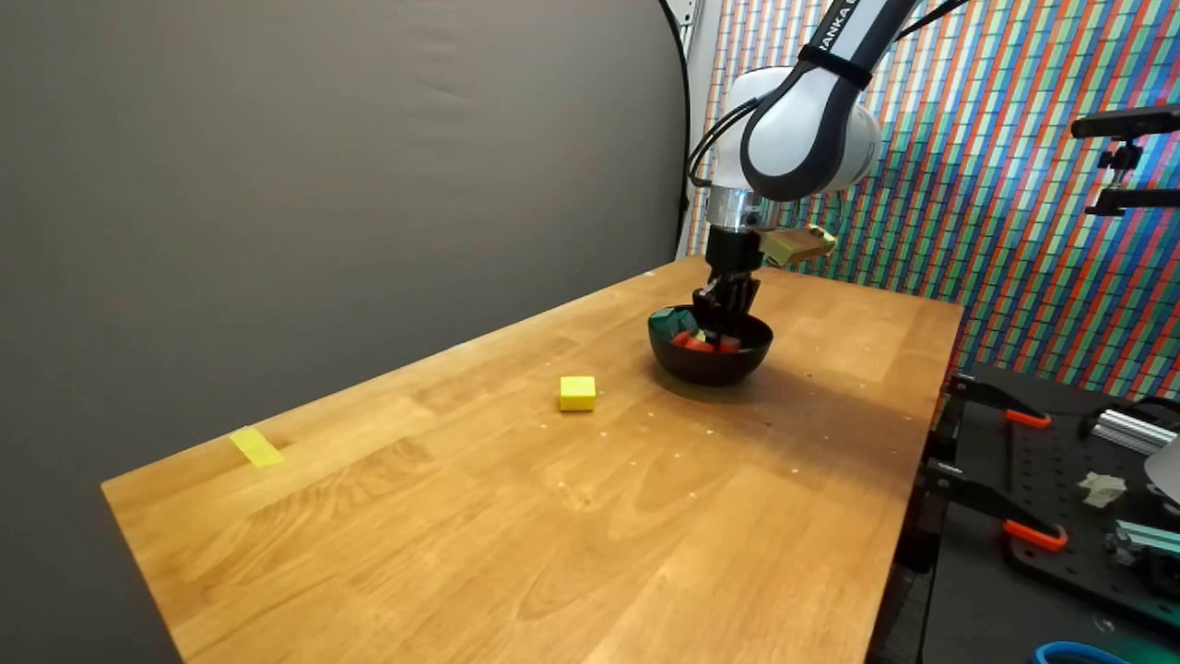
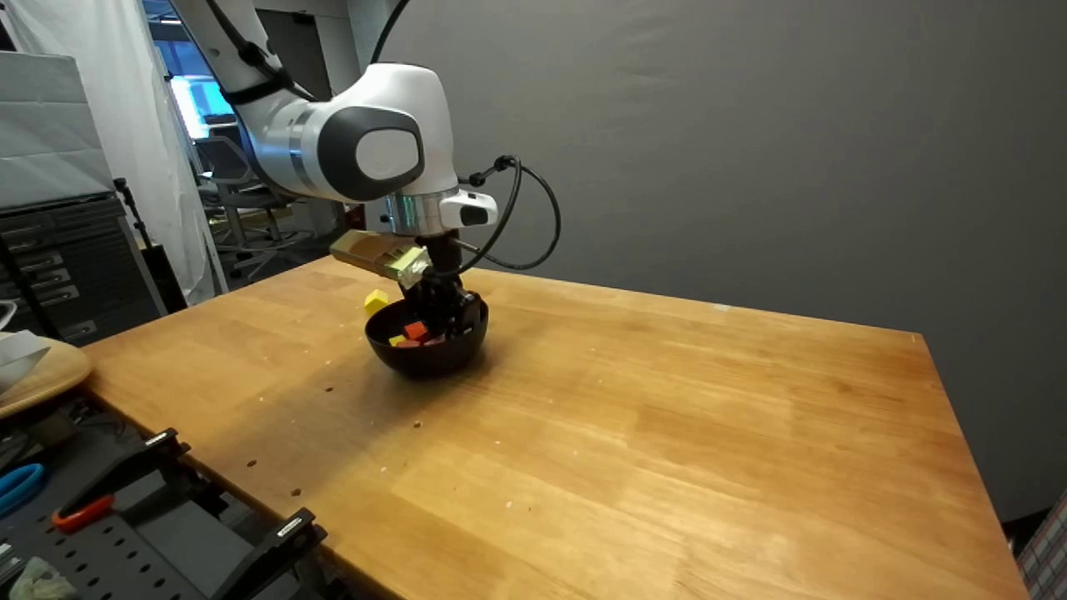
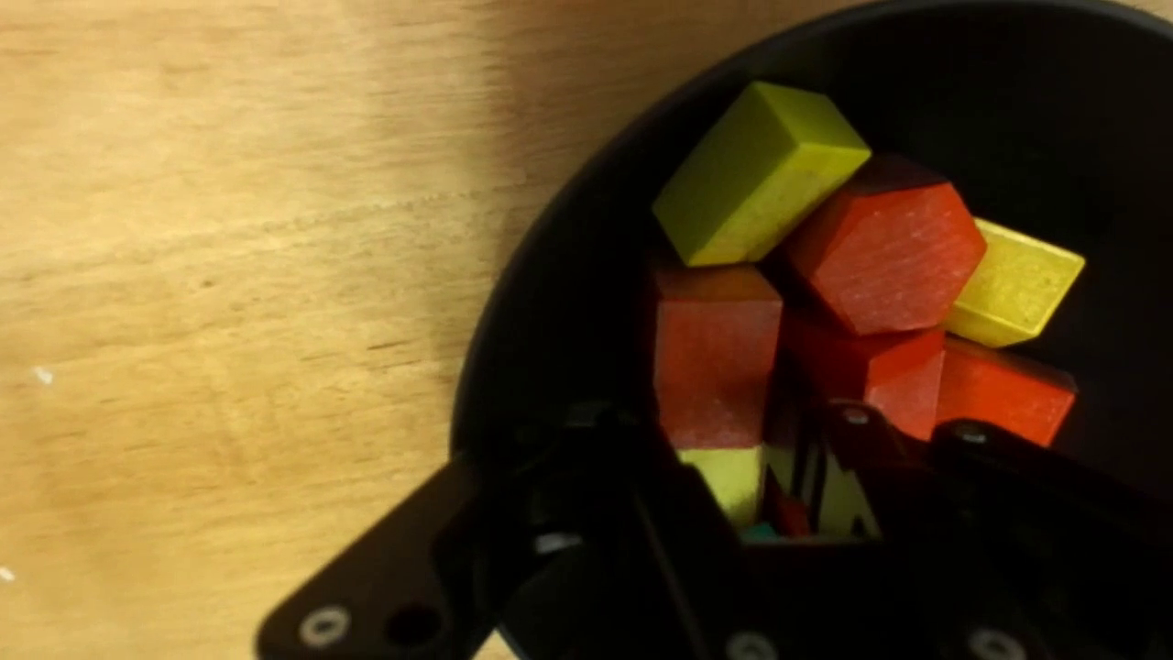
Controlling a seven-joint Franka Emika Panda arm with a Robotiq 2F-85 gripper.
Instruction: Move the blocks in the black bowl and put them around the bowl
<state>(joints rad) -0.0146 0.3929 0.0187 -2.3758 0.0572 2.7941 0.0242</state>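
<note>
1. Closest to the lens in the wrist view, the black tool [image 3: 770,495] reaches down into the bowl [image 2: 421,362]. Yellow, red and teal show between its jaws; whether it pinches a block or stands spread around one cannot be told.

2. The bowl, black and upright, rests on a wooden counter [image 1: 516,516], with blocks heaped inside.

3. In the wrist view, a red block [image 3: 719,357] lies right by the jaws. A tilted yellow block [image 3: 779,174] leans near the bowl's wall, other red blocks [image 3: 903,266] cluster beside it, and a smaller-looking yellow face [image 3: 1022,284] pokes out past them.

4. Green [image 1: 666,323] shows against the inside of the bowl's wall in an exterior view, next to the red.

5. A lone block [image 1: 578,395], bright yellow, sits on the counter near the bowl but apart from it, visible in both exterior views.

6. Above, the white and dark arm [image 1: 802,138] bends over the bowl, a tan box [image 2: 371,250] jutting out at its wrist.

7. Farther off, a flat yellow strip [image 1: 257,446] lies by the counter's edge, before a gray backdrop [image 1: 323,184]; orange-tipped clamps [image 1: 986,395] line another side.
</note>
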